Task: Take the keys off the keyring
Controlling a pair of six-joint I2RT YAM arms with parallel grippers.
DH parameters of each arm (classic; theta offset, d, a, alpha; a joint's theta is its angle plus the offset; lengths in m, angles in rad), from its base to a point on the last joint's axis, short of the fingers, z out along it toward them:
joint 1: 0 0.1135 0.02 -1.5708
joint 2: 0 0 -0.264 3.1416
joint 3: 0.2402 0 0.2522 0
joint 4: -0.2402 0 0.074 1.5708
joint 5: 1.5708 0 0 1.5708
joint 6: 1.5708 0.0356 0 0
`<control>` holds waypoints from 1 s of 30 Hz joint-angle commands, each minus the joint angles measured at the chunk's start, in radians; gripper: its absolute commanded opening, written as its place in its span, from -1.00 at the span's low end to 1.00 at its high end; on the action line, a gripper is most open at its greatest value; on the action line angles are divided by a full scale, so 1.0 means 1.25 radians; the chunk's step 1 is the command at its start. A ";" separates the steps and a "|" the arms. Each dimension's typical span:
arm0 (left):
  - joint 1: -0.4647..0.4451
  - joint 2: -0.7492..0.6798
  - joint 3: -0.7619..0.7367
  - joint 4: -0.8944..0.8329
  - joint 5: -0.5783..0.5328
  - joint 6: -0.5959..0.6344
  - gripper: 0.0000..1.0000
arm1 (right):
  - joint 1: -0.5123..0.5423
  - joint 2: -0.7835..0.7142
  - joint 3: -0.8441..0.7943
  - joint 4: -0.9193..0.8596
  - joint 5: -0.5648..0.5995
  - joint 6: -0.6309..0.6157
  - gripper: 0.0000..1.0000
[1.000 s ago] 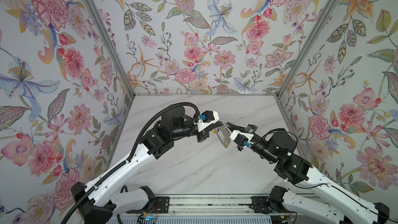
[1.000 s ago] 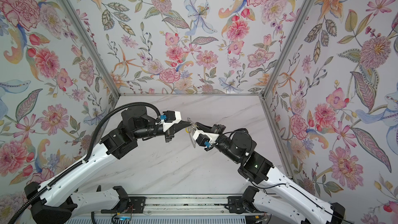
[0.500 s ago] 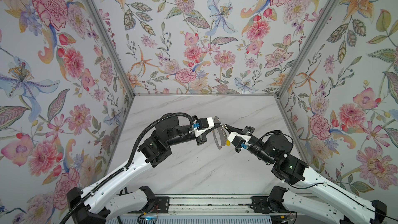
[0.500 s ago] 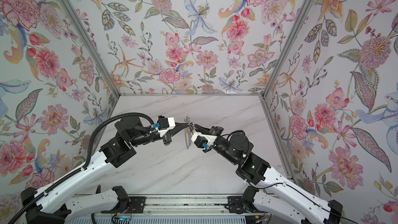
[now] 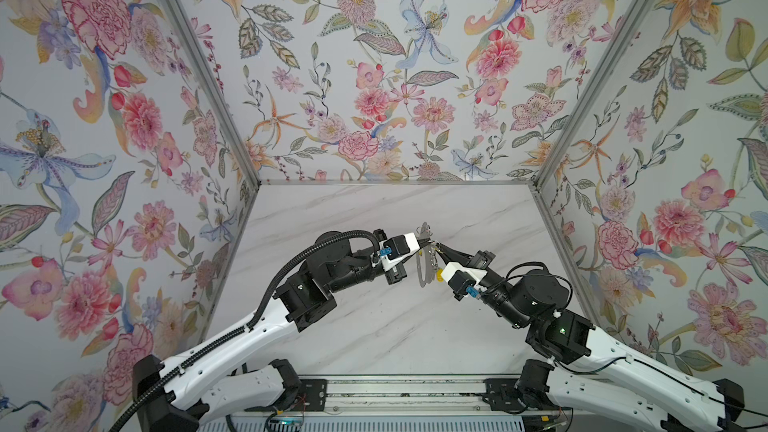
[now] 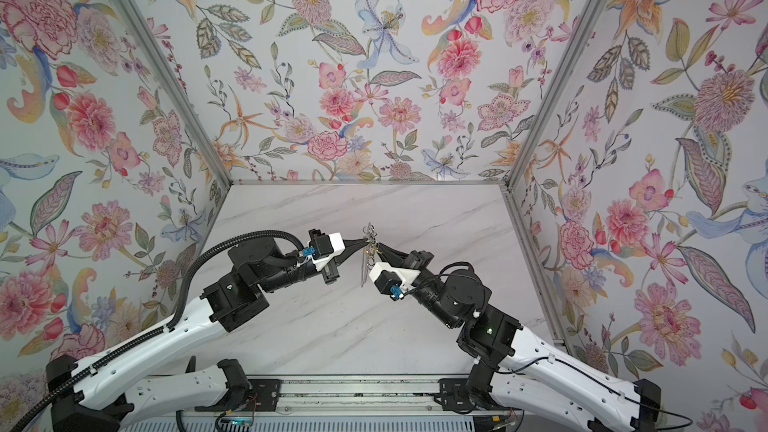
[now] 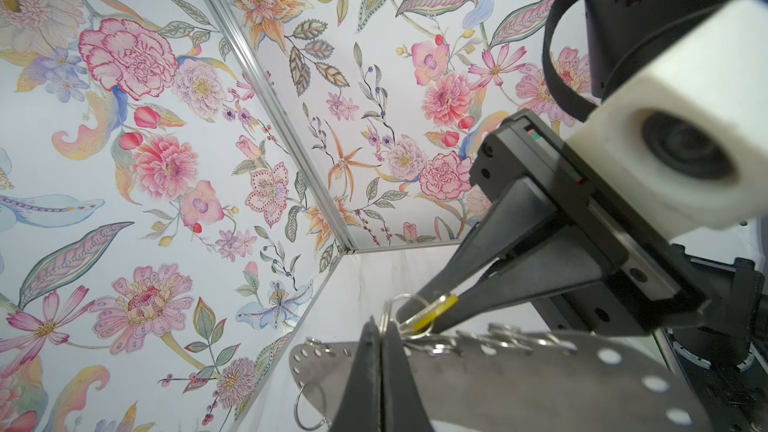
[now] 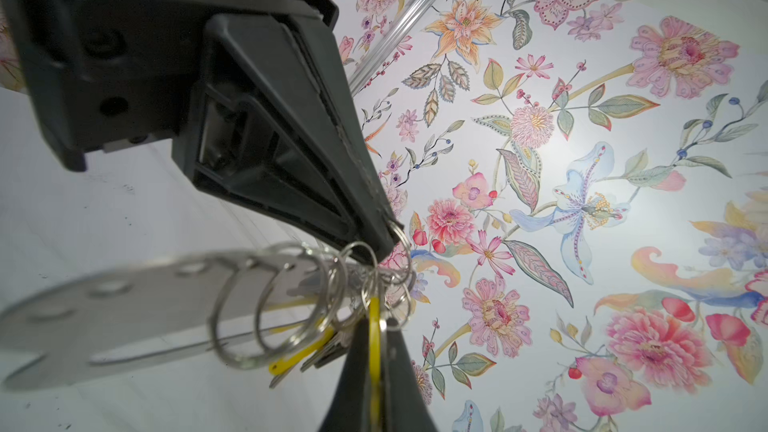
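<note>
The keyring (image 5: 422,268), a flat grey metal strip with holes, hangs edge-on in the air above the marble table in both top views (image 6: 364,270). My left gripper (image 7: 380,326) is shut on a small split ring (image 7: 385,312) at the strip's (image 7: 498,376) edge. My right gripper (image 8: 374,328) is shut on the yellow tag (image 8: 374,311) of one key. Tip to tip, the two grippers meet at the strip's upper end (image 5: 429,244) (image 5: 441,248). More keys (image 8: 309,357) with yellow tags dangle from rings (image 8: 237,317) under the strip (image 8: 124,309).
Flowered walls (image 5: 104,201) close in the marble table (image 5: 374,326) on three sides. The arms' base rail (image 5: 395,392) runs along the near edge. Both forearms slant inward over the middle of the table.
The keyring has turned from showing its face to edge-on. The left arm has shifted its elbow back and lower. Both grips are unchanged.
</note>
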State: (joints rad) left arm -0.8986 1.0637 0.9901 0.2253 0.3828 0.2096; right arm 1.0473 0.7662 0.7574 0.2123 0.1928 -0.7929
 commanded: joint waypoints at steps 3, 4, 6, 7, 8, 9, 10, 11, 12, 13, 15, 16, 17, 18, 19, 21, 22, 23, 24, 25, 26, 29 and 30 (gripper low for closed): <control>0.000 -0.017 0.006 0.094 -0.185 0.037 -1.00 | 0.038 -0.026 -0.012 0.003 -0.018 -0.026 -1.00; 0.000 -0.014 0.011 0.082 -0.192 0.039 -1.00 | 0.043 -0.028 -0.010 0.002 -0.019 -0.030 -1.00; -0.001 -0.005 0.025 0.050 -0.203 0.045 -1.00 | 0.052 -0.036 -0.005 0.002 -0.019 -0.040 -1.00; -0.001 0.000 0.030 0.037 -0.203 0.048 -1.00 | 0.056 -0.038 -0.002 -0.001 -0.019 -0.044 -1.00; -0.002 0.003 0.034 0.023 -0.203 0.050 -1.00 | 0.061 -0.039 0.002 -0.005 -0.018 -0.051 -1.00; -0.004 0.007 0.039 0.007 -0.206 0.054 -1.00 | 0.065 -0.038 0.006 -0.008 -0.014 -0.058 -1.00; -0.004 0.010 0.044 -0.006 -0.209 0.057 -1.00 | 0.068 -0.038 0.009 -0.011 -0.010 -0.064 -1.00; -0.005 0.013 0.049 -0.024 -0.211 0.059 -1.00 | 0.071 -0.035 0.014 -0.016 -0.006 -0.071 -1.00; -0.006 0.017 0.058 -0.043 -0.212 0.062 -1.00 | 0.074 -0.033 0.019 -0.023 -0.003 -0.076 -1.00; -0.009 0.021 0.067 -0.062 -0.215 0.066 -1.00 | 0.079 -0.030 0.022 -0.027 0.001 -0.082 -1.00; -0.012 0.029 0.091 -0.100 -0.228 0.070 -1.00 | 0.089 -0.024 0.030 -0.036 0.011 -0.095 -1.00; -0.013 0.032 0.102 -0.120 -0.231 0.072 -1.00 | 0.094 -0.022 0.034 -0.040 0.015 -0.101 -1.00; -0.014 0.036 0.116 -0.142 -0.235 0.074 -1.00 | 0.100 -0.021 0.038 -0.046 0.019 -0.105 -1.00; -0.014 0.042 0.129 -0.164 -0.236 0.076 -1.00 | 0.106 -0.018 0.042 -0.052 0.022 -0.110 -1.00; -0.014 0.047 0.141 -0.184 -0.238 0.078 -1.00 | 0.110 -0.017 0.044 -0.058 0.025 -0.114 -1.00; -0.014 0.064 0.174 -0.241 -0.236 0.087 -1.00 | 0.124 -0.011 0.059 -0.075 0.032 -0.124 -1.00; -0.015 0.072 0.191 -0.267 -0.233 0.090 -1.00 | 0.128 -0.007 0.065 -0.084 0.035 -0.127 -1.00; -0.016 0.082 0.209 -0.297 -0.226 0.094 -1.00 | 0.129 -0.003 0.073 -0.095 0.035 -0.128 -1.00; -0.017 0.090 0.223 -0.324 -0.222 0.101 -1.00 | 0.132 0.002 0.083 -0.107 0.034 -0.129 -1.00; -0.017 0.097 0.236 -0.347 -0.223 0.105 -1.00 | 0.132 0.007 0.092 -0.124 0.034 -0.128 -1.00; -0.017 0.105 0.248 -0.373 -0.225 0.111 -1.00 | 0.133 0.012 0.102 -0.137 0.036 -0.129 -1.00; -0.017 0.129 0.287 -0.450 -0.225 0.120 -1.00 | 0.134 0.020 0.124 -0.164 0.037 -0.131 -1.00; -0.017 0.139 0.300 -0.476 -0.223 0.122 -1.00 | 0.134 0.022 0.132 -0.169 0.036 -0.133 -1.00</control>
State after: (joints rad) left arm -0.9478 1.1858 1.3132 -0.2821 0.2749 0.3443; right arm 1.1625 0.7940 0.8749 0.0471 0.3828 -0.9394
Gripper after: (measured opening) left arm 0.052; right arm 0.056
